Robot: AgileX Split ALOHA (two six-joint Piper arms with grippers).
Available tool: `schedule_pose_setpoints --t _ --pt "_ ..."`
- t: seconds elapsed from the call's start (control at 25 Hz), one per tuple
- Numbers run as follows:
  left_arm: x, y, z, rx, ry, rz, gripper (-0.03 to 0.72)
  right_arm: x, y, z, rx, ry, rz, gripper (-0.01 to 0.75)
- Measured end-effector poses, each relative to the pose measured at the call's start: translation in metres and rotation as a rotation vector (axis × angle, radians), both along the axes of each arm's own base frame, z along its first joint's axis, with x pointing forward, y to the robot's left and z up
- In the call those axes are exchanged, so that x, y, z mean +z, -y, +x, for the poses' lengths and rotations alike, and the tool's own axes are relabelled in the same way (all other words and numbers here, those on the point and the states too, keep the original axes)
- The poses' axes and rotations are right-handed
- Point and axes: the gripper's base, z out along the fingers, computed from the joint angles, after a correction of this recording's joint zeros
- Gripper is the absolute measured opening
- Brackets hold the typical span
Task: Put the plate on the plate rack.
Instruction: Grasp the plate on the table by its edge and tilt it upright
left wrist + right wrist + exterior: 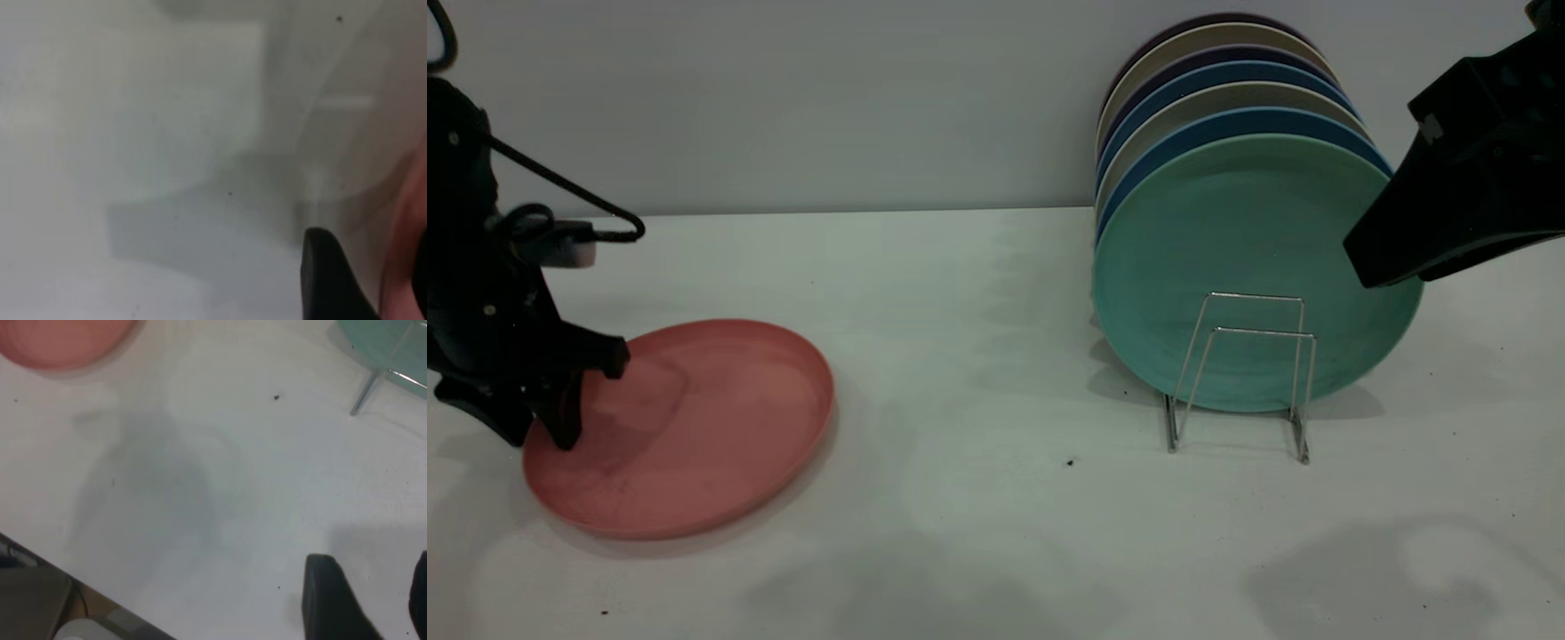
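Plate point(694, 427) flat on table point(978, 498), rim at left claw point(569, 400).

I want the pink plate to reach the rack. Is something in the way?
Nothing visible lies on the table between the plate and the plate rack. The front loops look free, before the teal plate.

Occlusions and cut-offs at this moment.
Left gripper point(560, 400) covers the plate point(694, 427) rim at 9 o'clock; contact unclear. Right gripper point(1449, 240) is cut off at 3 o'clock, fingers unresolved. Plate rack point(1240, 373) back loops are hidden behind the teal-green plate point(1254, 258).
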Motion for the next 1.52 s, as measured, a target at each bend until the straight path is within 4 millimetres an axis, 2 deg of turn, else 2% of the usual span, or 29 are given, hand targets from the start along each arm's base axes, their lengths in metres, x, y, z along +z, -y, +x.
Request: schedule_pose_setpoints --t 0.08,0.32,0.4,0.6,0.72,0.84,0.96,1.16,1.32,1.52 --pt "-0.003 0.0 0.0 -0.004 -0.004 -0.001 0.314 0.0 0.0 0.0 0.0 0.0 0.0 0.312" --pt "-0.002 0.001 0.007 -0.016 0.068 -0.006 0.098 0.0 0.0 0.0 -0.001 0.0 0.001 0.312" --pt "-0.001 0.001 0.01 -0.019 0.097 -0.009 0.066 0.0 0.0 0.0 -0.001 0.0 0.001 0.312" --pt "0.0 0.001 0.012 -0.041 0.121 -0.009 0.064 0.0 0.0 0.0 -0.001 -0.001 0.002 0.312" --pt "0.0 0.005 0.013 -0.121 0.118 0.002 0.061 0.0 0.0 -0.001 0.004 -0.007 0.0 0.312" --pt "0.005 0.016 0.014 -0.254 0.111 0.025 0.05 -0.001 0.0 -0.001 0.02 -0.007 -0.006 0.312" --pt "0.012 0.035 0.012 -0.38 0.094 0.037 0.042 0.0 -0.001 -0.002 0.04 -0.002 -0.002 0.312" --pt "0.039 0.069 0.008 -0.559 0.093 0.062 0.029 0.003 -0.006 -0.002 0.083 0.024 0.045 0.312" --pt "0.063 0.086 0.002 -0.653 0.096 0.098 0.02 0.003 -0.011 -0.001 0.14 0.055 0.065 0.312" --pt "0.099 0.102 -0.007 -0.759 0.12 0.147 0.012 -0.018 -0.02 0.008 0.197 -0.005 0.098 0.312"
